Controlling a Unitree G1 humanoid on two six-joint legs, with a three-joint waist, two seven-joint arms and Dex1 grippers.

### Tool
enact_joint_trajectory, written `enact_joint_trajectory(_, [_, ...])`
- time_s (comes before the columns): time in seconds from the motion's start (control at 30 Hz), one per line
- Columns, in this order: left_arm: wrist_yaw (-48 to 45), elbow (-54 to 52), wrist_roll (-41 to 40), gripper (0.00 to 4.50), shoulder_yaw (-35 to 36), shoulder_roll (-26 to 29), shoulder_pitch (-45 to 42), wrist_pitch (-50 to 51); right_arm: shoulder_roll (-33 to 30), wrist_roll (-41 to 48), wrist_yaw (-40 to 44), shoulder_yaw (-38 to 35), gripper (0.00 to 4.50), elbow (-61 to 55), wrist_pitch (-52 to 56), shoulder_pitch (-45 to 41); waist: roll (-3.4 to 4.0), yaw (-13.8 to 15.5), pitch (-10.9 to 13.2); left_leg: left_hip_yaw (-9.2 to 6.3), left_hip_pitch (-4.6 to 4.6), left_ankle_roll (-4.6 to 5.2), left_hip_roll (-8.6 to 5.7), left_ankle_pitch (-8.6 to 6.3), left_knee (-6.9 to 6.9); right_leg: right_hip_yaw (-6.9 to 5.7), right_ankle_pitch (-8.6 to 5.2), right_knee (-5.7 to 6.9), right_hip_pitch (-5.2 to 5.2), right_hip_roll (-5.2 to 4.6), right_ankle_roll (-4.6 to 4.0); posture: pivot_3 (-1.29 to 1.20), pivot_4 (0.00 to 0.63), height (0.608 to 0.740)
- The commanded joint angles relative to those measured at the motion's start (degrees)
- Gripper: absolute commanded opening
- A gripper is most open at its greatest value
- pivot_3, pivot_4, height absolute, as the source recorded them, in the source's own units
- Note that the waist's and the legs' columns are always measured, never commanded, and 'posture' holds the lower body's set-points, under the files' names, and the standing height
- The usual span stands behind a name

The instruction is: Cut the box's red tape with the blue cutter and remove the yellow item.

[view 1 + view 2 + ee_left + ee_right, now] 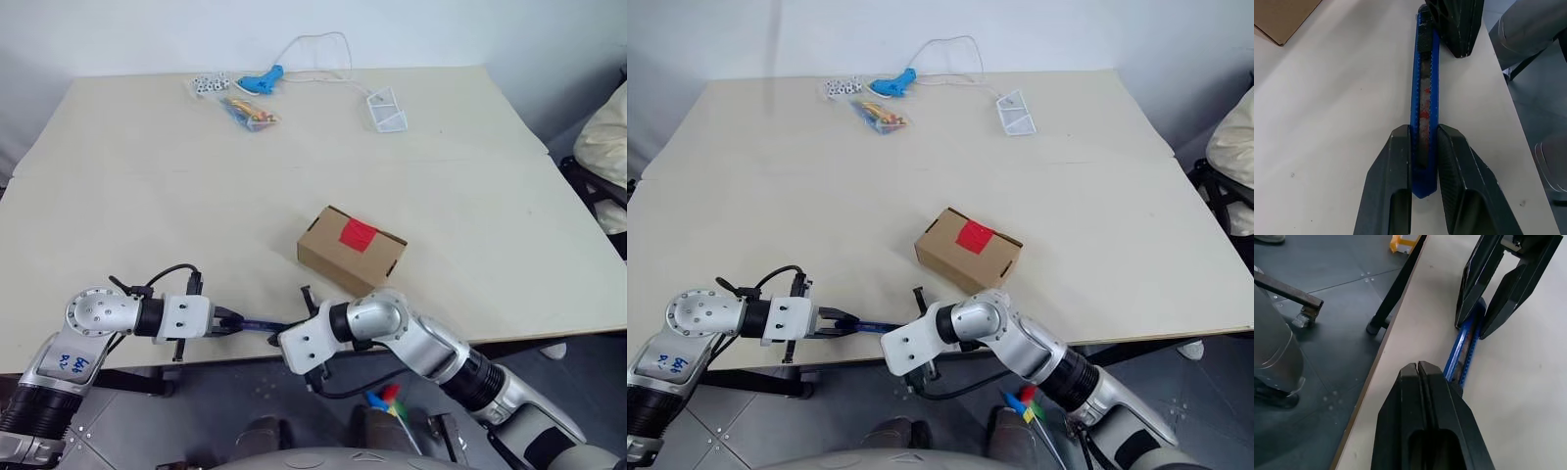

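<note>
A: Start at the left gripper [1424, 161]. What is it doing?

B: It is clamped on one end of the blue cutter [1425, 103], a finger on each side, holding it low over the table's [147, 176] near edge. The right gripper [1420, 377] has its fingers pressed together at the cutter's other end, touching or just beside it; I cannot tell whether it grips anything.

A: And the box [351, 250]?

B: Beyond the right arm, apart from both grippers, flaps closed, the red tape [359, 233] uncut on top. The yellow item is presumably inside.

A: So which step?

B: Readying the cutter, I judge: the right gripper seems set to work the slider or take over the tool. Next, the blade must be out, then carried up to the tape and drawn along the seam.
</note>
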Motion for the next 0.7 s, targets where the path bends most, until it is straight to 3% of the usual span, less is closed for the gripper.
enact_joint_trajectory(0.03, [-0.2,-2.5,-0.4,0.41,0.2,0.4,0.8,-0.3,1.3,-1.9,-0.6,0.3,0.05,3.2,-0.8,-0.4,0.00,0.0,0.0,0.00,0.01,0.00,0.00,0.00,0.00,0.00,0.00,0.00,0.01,0.00,0.00,0.00,0.150,0.740])
enact_joint_trajectory(0.3, [-0.5,-1.2,1.0,0.41,-1.1,0.1,-0.5,-2.5,1.6,0.6,-0.1,-4.1,0.05,-0.9,-1.5,-1.4,0.00,0.1,0.0,-0.01,0.01,-0.01,-0.01,0.00,0.00,0.00,0.00,0.02,0.02,-0.01,0.00,0.00,0.150,0.740])
enact_joint_trajectory(0.7, [0.5,0.0,3.8,0.41,-2.1,0.2,-1.4,-2.9,-4.7,-0.9,0.8,-7.6,0.05,-7.5,1.0,2.1,0.00,0.1,0.0,0.00,0.01,-0.01,-0.01,0.00,0.00,0.00,0.00,0.02,0.01,0.00,0.00,0.00,0.150,0.740])
